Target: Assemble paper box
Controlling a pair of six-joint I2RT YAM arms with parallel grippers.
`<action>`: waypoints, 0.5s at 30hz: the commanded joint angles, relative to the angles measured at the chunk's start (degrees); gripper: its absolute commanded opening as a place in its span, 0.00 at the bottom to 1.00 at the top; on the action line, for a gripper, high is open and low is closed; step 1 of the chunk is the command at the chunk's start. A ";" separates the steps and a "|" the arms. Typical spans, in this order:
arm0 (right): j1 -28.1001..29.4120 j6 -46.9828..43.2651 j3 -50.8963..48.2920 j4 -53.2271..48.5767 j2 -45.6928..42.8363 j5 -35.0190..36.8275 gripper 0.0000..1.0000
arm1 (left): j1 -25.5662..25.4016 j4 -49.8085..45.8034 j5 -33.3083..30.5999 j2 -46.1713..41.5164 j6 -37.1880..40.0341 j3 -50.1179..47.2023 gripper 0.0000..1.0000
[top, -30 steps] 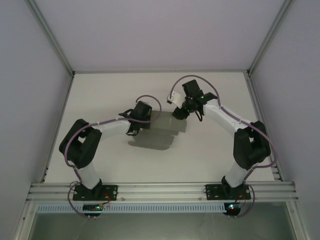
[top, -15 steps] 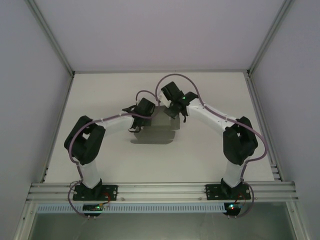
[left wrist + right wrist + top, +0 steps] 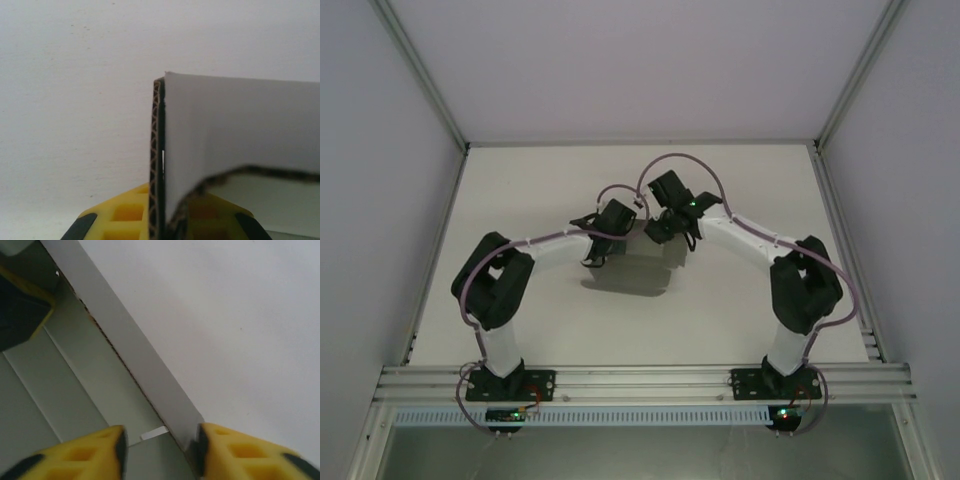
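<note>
Yellow-tipped left gripper (image 3: 608, 236): at the paper box's far-left corner; its fingers (image 3: 125, 214) are clenched on an upright corrugated wall (image 3: 158, 165), seen edge-on in the left wrist view.
Paper box (image 3: 630, 275): grey cardboard, partly raised, lying mid-counter (image 3: 520, 200) between and just in front of the two grippers. A second panel bends away from the gripped wall.
Right gripper (image 3: 656, 230): at the box's far-right side, close to the left gripper. Its fingers (image 3: 240, 452) are released and well apart. A narrow side wall (image 3: 150, 375) runs diagonally between them, ending just beside the right one.
Step in hand: judged to be folding up and squaring the side walls, the left arm bracing one wall while the right lines up on the next.
Next move: likely the right fingers pinching or pushing that strip upright against the braced wall. This calls for a light squeeze, since thin board creases easily, and a steady left hold.
Change: a second ago the right gripper was already at the box's far-right corner. It has since edged a little sideways and slightly down, and the left gripper has shifted only slightly.
</note>
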 commanded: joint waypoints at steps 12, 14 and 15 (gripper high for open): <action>-15.33 9.29 -24.89 16.99 -17.46 -34.47 0.73 | 2.52 19.18 13.39 -10.62 4.40 -13.57 0.00; -15.80 9.42 -25.30 18.47 -17.24 -39.14 0.69 | 3.23 23.09 16.87 -12.25 4.48 -15.92 0.00; -15.78 9.42 -25.27 19.27 -16.98 -40.81 0.65 | 3.46 25.05 18.32 -12.96 4.81 -16.91 0.00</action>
